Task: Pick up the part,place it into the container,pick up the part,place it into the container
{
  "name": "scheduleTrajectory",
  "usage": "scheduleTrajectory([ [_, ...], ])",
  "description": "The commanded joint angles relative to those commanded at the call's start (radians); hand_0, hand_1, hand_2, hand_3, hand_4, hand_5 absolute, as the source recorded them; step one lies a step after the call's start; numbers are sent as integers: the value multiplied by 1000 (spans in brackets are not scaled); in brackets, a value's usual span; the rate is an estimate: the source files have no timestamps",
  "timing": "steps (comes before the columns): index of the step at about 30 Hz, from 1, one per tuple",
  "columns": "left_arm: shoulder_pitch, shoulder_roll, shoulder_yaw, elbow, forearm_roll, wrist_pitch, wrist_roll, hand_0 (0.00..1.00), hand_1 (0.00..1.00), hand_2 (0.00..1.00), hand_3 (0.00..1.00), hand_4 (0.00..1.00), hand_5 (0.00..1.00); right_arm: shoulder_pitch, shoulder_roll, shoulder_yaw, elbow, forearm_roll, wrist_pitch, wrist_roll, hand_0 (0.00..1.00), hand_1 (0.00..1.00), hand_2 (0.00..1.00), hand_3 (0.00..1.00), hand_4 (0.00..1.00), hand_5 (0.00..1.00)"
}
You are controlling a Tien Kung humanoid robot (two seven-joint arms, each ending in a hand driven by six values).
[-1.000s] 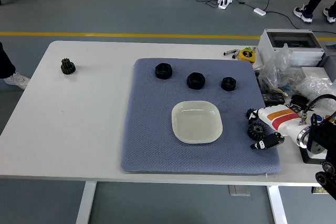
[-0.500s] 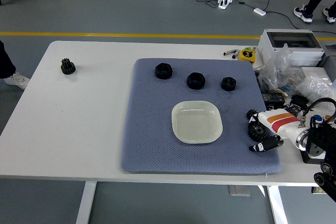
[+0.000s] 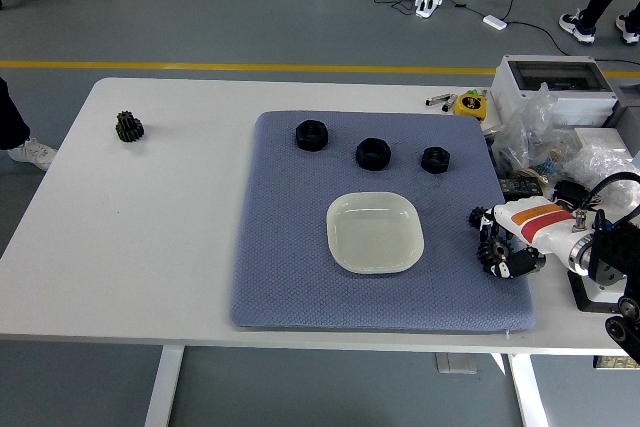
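at the mat's right edge: right hand [image 3: 515, 247], fingers now closed around the black gear [image 3: 493, 245], previously only straddled. first grasp is judged secured; white container [image 3: 375, 233] sits just beside, empty. left hand unseen.

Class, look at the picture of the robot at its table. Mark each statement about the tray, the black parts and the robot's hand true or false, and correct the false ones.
1. The white tray is empty. True.
2. Three black nuts lie on the blue mat beyond the tray. True.
3. The right hand is closed around a gear. True.
4. The other gear lies on the mat. False: it lies on the bare table, far left.
5. The left hand is over the tray. False: it is not in view.
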Motion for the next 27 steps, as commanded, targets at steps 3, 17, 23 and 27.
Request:
scheduleTrajectory([
  [3,-2,0,8,0,-10,0,-2,668,696,635,557,596,488,6,-1,-7,-9,1,8,6,342,458,515,506,592,152],
  [17,-5,1,15,0,-15,-1,-3,668,696,635,557,594,491,6,-2,-10,-3,21,-6,23,317,422,484,492,523,112],
  [23,-5,1,10,0,-7,-2,-1,668,696,635,555,594,491,4,-7,-6,24,31,-19,25,267,410,469,493,571,61],
  [27,-6,1,9,0,-6,-2,-1,668,695,635,555,596,494,5,-10,-2,54,25,-24,23,265,406,464,489,598,36],
])
